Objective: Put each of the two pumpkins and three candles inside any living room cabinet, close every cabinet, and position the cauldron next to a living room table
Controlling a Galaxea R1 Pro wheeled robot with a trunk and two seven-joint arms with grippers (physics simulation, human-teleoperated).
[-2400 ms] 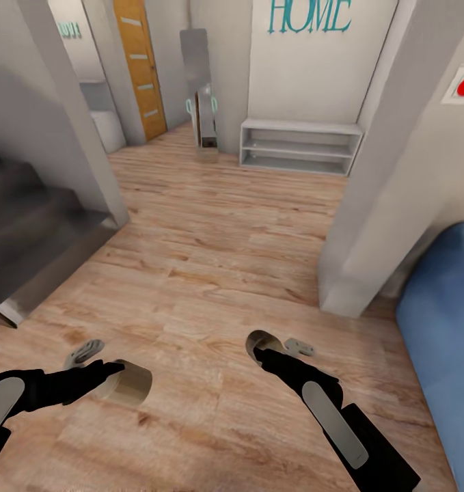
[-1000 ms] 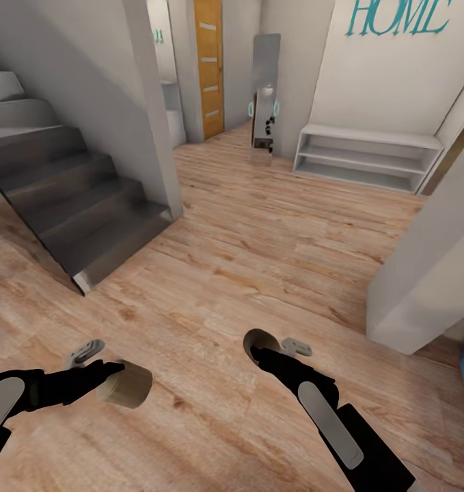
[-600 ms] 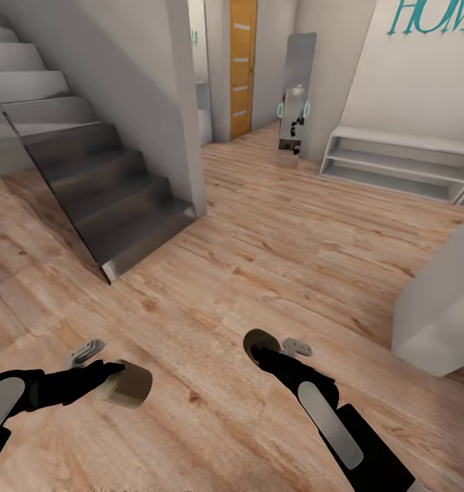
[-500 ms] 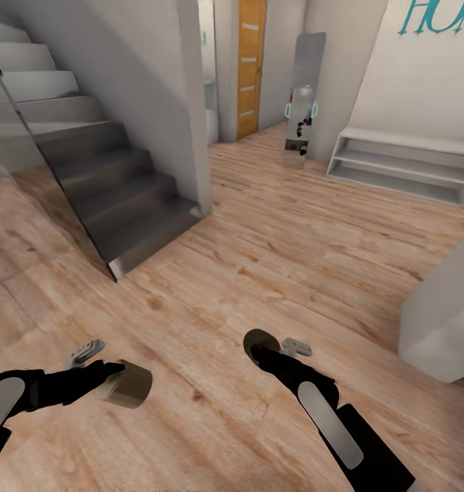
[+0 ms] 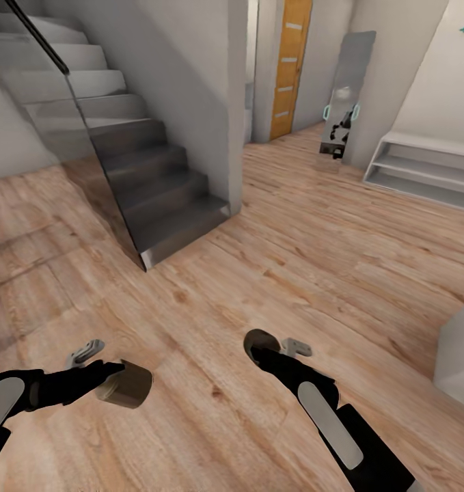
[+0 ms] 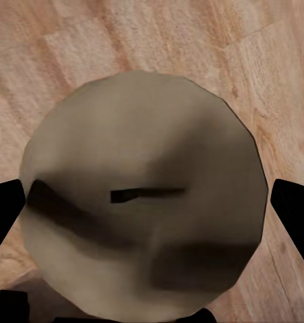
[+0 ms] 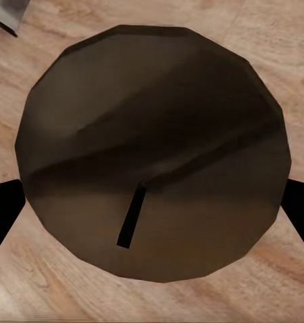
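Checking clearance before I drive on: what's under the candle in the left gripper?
Bare wooden floor lies below the candle, which the left gripper holds in the air. In the left wrist view the candle covers the floor directly beneath it, so that patch can't be checked.

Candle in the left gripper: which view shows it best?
The left wrist view: the candle shows its whole round pale top and dark wick mark, with a dark finger at either side. The head view shows it small and side-on at the left gripper, over the wood floor.
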